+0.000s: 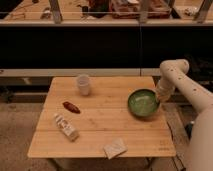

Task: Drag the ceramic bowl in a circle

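My tool sits at the right rim of the bowl, with the circle yet to be dragged.

The bowl rests on the table, whose right edge lies just right of it. I cannot tell whether my tool is spread or pressed together, or whether it grips the rim. I judge that I need a firm hold on that rim, light downward pressure so the bowl slides flat, and a slow circle swept left of the bowl. The cup up-left of the bowl and the red pepper well left of it limit the width.
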